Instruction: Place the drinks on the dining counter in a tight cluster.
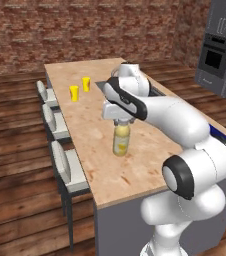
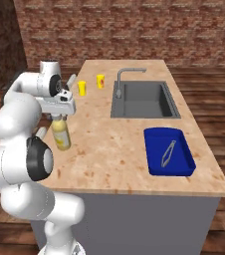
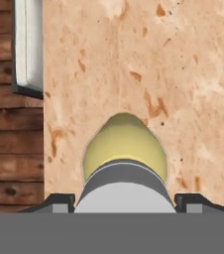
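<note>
From the left base view, my gripper [image 1: 121, 123] hung straight down over the cap of the yellow bottle [image 1: 121, 141], which hung upright in my grip above the dining counter [image 1: 110, 170], nearer the stool side than the sink side. Three pale stools [image 1: 67, 172] lined that edge. Two small yellow cups [image 1: 80, 89] stood well apart from the bottle, farther along the wood top. My fingers held the bottle by the cap.

From the right base view, my gripper [image 2: 59, 115] sat on the top of the yellow bottle [image 2: 61, 135], close to the counter's [image 2: 114, 154] left edge. The steel sink [image 2: 143, 99] and its faucet [image 2: 127, 79] lay toward the middle, and a blue tray [image 2: 181, 162] holding metal tongs [image 2: 168, 153] rested nearer the front right. The cups [image 2: 91, 84] stood beside the sink's left rim.

In the hand view, my two fingertips [image 3: 59, 202] stood spread, one on either side of the bottle's pale cap [image 3: 125, 191], with the yellow shoulder [image 3: 124, 141] swelling out beyond it. The pads pressed on the cap. Light wood [image 3: 183, 74] lay all around the bottle, and a stool seat [image 3: 28, 44] showed past the counter edge.
</note>
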Controlling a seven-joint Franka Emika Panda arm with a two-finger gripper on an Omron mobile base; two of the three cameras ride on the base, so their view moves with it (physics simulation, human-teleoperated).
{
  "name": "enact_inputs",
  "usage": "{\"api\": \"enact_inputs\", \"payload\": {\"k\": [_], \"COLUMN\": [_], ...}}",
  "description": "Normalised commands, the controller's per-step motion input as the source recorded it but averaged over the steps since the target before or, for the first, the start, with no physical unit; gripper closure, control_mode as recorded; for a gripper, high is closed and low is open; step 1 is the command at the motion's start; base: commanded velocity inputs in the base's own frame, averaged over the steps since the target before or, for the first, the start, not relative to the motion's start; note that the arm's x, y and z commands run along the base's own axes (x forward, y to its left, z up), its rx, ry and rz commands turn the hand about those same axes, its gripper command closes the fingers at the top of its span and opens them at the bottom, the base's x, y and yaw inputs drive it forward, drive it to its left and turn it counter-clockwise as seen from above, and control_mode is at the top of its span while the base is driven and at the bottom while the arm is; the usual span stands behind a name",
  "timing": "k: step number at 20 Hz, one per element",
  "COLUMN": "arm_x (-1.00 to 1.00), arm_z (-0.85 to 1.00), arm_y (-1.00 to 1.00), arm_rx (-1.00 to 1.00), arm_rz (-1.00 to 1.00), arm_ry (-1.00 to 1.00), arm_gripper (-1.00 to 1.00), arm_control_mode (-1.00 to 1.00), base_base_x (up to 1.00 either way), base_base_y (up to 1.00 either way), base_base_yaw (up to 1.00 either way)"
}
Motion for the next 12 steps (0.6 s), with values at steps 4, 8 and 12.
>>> {"api": "enact_inputs", "payload": {"k": [4, 8, 12], "arm_x": [0.00, 0.04, 0.06], "arm_z": [-0.21, -0.45, -0.36], "arm_y": [0.13, 0.00, 0.00], "arm_rx": [0.00, 0.00, 0.00], "arm_rz": [0.00, 0.00, 0.00], "arm_ry": [0.04, 0.04, 0.02], "arm_gripper": [1.00, 1.00, 1.00], "arm_control_mode": [-1.00, -1.00, -1.00], "base_base_x": [0.00, 0.00, 0.00], "base_base_y": [0.00, 0.00, 0.00], "base_base_yaw": [0.00, 0.00, 0.00]}}
